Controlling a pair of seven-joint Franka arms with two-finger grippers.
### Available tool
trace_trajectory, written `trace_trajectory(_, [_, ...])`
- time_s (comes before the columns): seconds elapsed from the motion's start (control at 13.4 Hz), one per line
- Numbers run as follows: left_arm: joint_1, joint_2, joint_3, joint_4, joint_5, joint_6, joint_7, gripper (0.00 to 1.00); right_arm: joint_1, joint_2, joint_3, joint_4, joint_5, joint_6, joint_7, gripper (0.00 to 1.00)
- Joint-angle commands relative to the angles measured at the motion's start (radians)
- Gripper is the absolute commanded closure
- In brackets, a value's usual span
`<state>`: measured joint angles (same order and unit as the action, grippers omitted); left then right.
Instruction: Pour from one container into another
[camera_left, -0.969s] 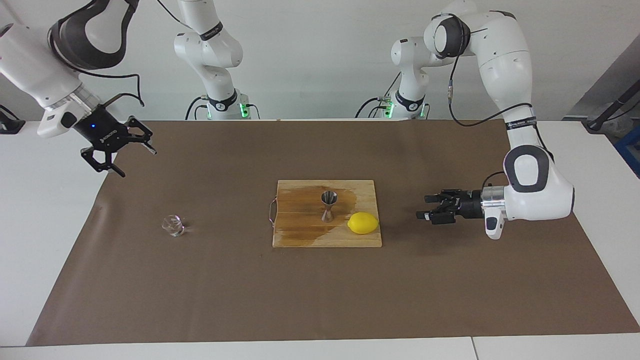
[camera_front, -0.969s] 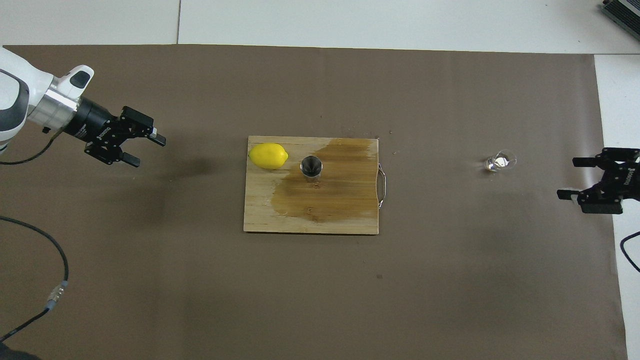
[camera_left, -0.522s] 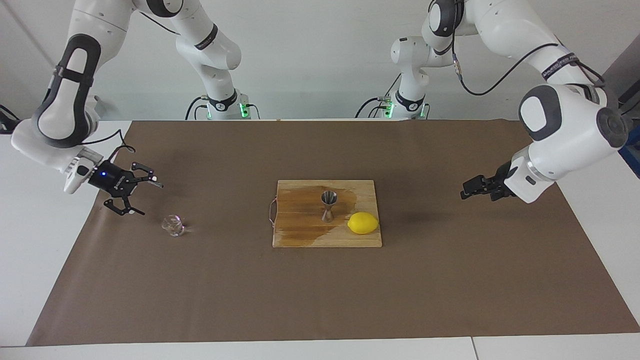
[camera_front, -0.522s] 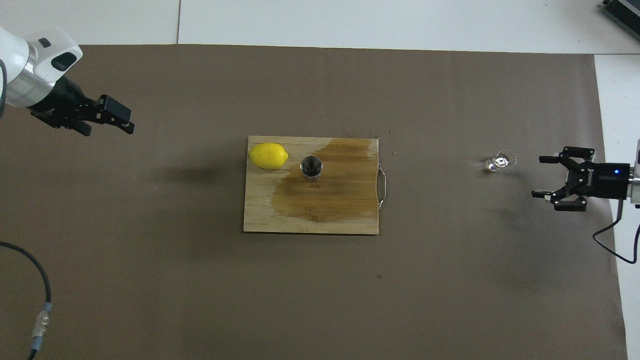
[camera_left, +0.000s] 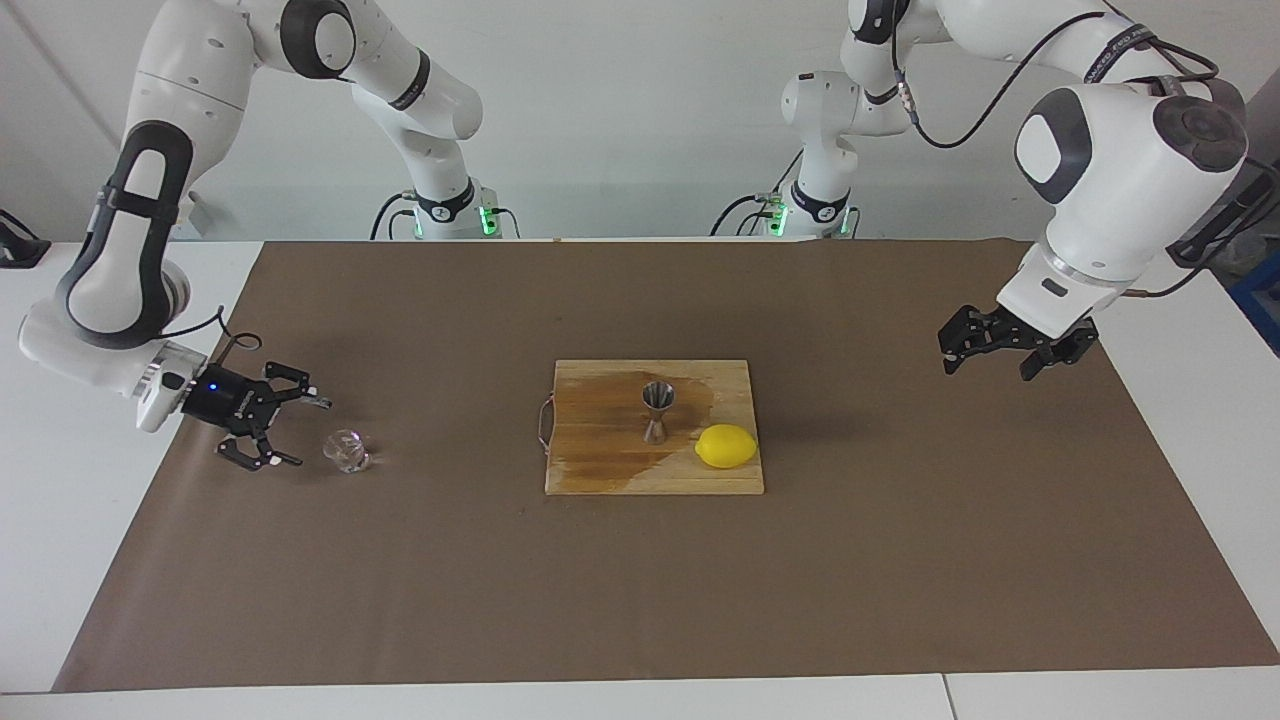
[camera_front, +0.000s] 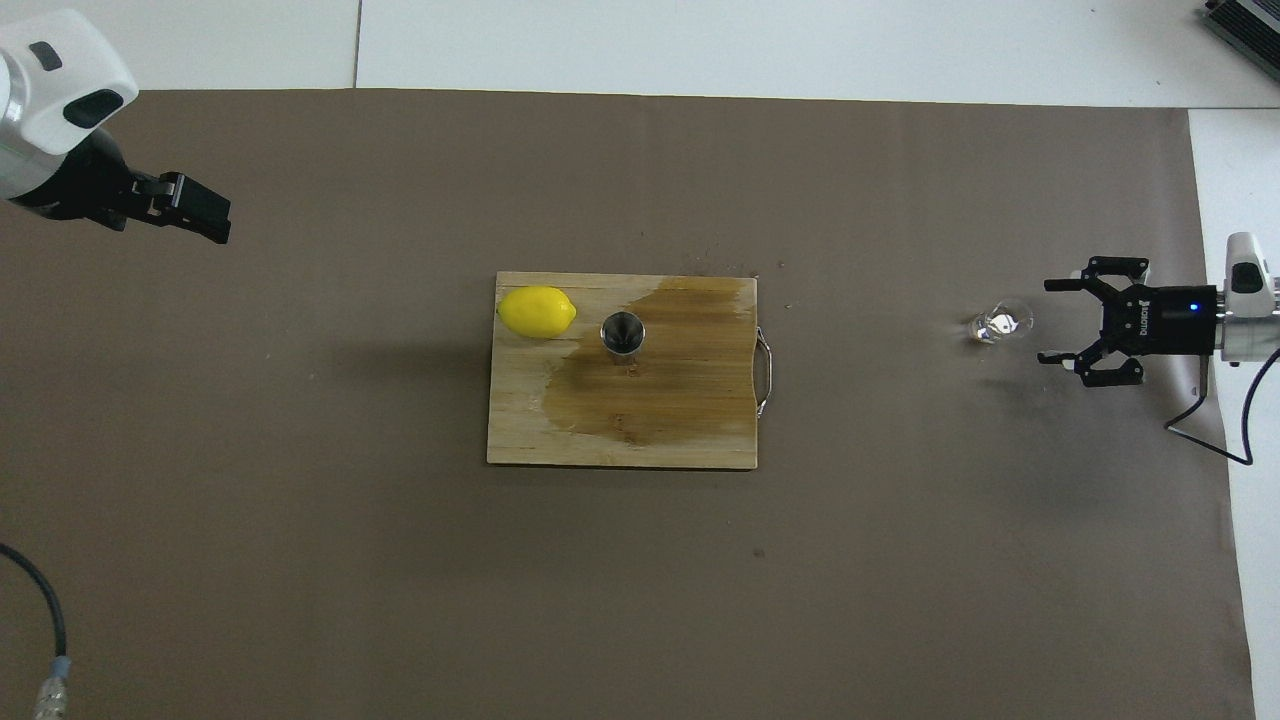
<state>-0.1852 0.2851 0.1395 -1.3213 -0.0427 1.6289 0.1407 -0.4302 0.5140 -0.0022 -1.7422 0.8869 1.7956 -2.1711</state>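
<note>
The right hand (camera_left: 290, 432), fingers apart beside the glass cup (camera_left: 346, 450) near the worktop's end, could probably tip it.

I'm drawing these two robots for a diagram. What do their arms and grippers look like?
Both arms are glossy white, rounded segments with dark grey patches at the joints, and black cables loop along them. Green lights glow at their bases. Each wrist ends in a silver collar, then a black gripper. The right gripper has skeletal linked fingers, white lettering and a small blue light on its body. The left gripper is the same black build.
</note>
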Motion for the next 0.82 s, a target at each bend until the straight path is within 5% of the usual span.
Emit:
trace_trajectory(0.0, [-0.002,-0.121,0.002,-0.100,0.020,0.003,0.004,0.00,-0.024,0.046,0.030,0.035,0.036,-0.042,-0.056,0.00])
trace_trajectory(0.3, [0.016,-0.254,-0.001,-0.205,0.034,-0.087,0.002,0.00,-0.028,0.070,0.028,0.026,0.040,-0.042,-0.096,0.00])
trace_trajectory(0.6, [0.039,-0.247,-0.014,-0.202,0.037,-0.122,0.002,0.00,-0.036,0.096,0.030,0.024,0.072,-0.047,-0.118,0.00])
trace_trajectory(0.75, [0.145,-0.239,-0.125,-0.197,0.067,-0.135,0.002,0.00,-0.036,0.096,0.031,0.026,0.084,-0.053,-0.118,0.00])
